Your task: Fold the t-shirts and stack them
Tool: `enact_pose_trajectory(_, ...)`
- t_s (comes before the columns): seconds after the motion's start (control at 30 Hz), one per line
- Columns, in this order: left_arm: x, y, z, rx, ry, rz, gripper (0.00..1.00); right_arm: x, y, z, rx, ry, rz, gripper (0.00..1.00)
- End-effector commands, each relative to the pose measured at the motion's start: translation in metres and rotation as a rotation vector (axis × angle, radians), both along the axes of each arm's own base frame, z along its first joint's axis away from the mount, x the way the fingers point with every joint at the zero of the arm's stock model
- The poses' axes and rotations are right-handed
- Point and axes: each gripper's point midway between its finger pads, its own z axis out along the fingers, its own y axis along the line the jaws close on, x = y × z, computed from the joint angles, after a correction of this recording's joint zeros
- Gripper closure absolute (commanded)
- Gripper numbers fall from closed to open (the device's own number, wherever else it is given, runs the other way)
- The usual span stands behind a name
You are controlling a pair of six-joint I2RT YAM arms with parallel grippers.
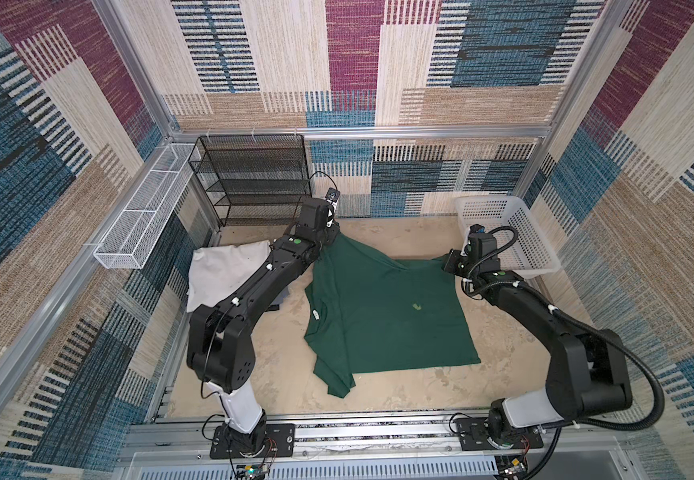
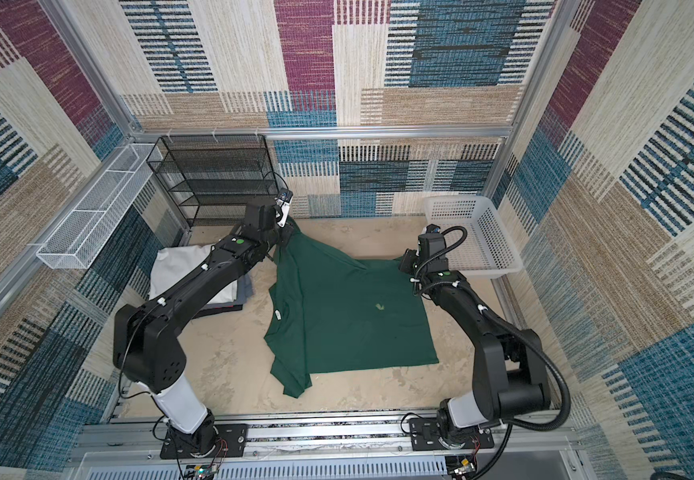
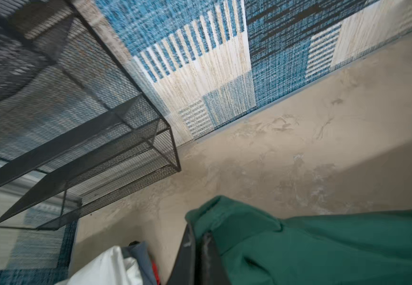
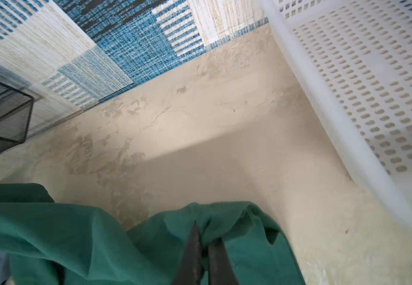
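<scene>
folded pile (image 1: 224, 270): beside the green shirt (image 1: 382, 316), partly covered by the left arm (image 1: 253, 286) in both top views; under the white top layer only thin grey and dark edges (image 2: 246, 289) show.
folded pile, left wrist view: cut off by the picture's edge; only white, grey and a red sliver (image 3: 154, 269) show.
left gripper (image 3: 198, 232): tips hidden behind its own wrist in both top views; fingers (image 3: 188, 251) cut off by the edge in the wrist view.
right gripper (image 4: 206, 234): tips buried in the green shirt's bunched corner; fingers (image 4: 193, 251) cut off by the edge.
neck label (image 1: 315, 314): too small to read.
pale mark (image 1: 416, 306) on the green shirt: too small to tell what it is.
black shelf (image 3: 76, 123): blurred and cut off in the left wrist view.
white basket (image 4: 362, 103): blurred and cut off in the right wrist view.
</scene>
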Motion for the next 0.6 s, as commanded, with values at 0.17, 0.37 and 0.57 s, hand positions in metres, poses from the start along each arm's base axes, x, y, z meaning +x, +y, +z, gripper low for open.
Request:
enact_pose_trajectory(0.17, 0.078, 0.002, -0.037, 0.107, 0.128, 0.097, 0.44, 0.059, 0.0, -0.024, -0.032, 0.045, -0.009, 0.58)
enact_pose_trajectory(0.37, 0.059, 0.004, -0.009, 0.155, 0.082, 0.218, 0.0, 0.053, 0.008, -0.008, -0.005, 0.028, 0.049, 0.01)
enact_pose_trajectory(0.57, -0.015, 0.006, 0.006, -0.045, 0.151, 0.256, 0.0, 0.009, 0.017, 0.007, 0.058, 0.004, 0.102, 0.01)
